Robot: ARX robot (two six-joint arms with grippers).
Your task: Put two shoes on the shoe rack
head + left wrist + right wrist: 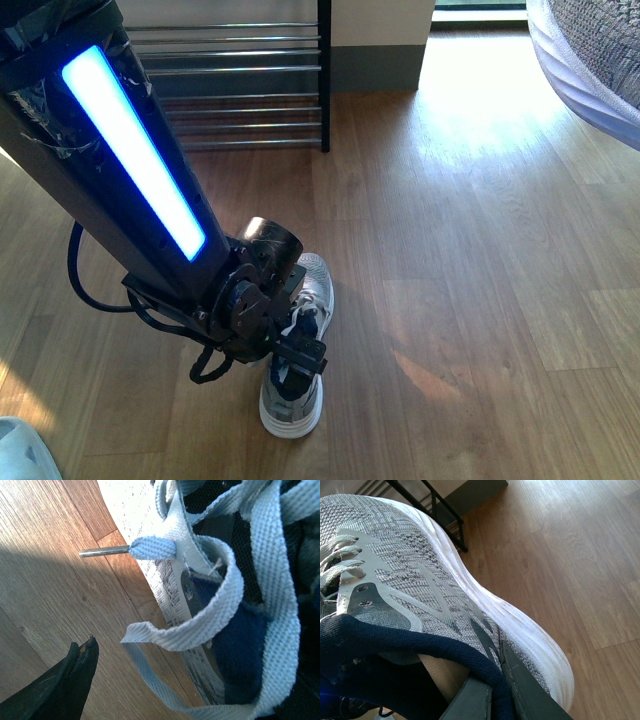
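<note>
Left gripper (296,358) hangs, jaws parted, over the collar of a grey sneaker (292,408) on the floor (480,250), well short of the shoe rack (324,90) at its far edge, apparently to pinch the rim; right gripper (495,696) jaws look clamped on a second sneaker (420,570) by its collar.

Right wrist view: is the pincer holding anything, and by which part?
Yes. The right pincer grips the grey knit sneaker with white sole by its navy collar, one finger inside, one outside.
</note>
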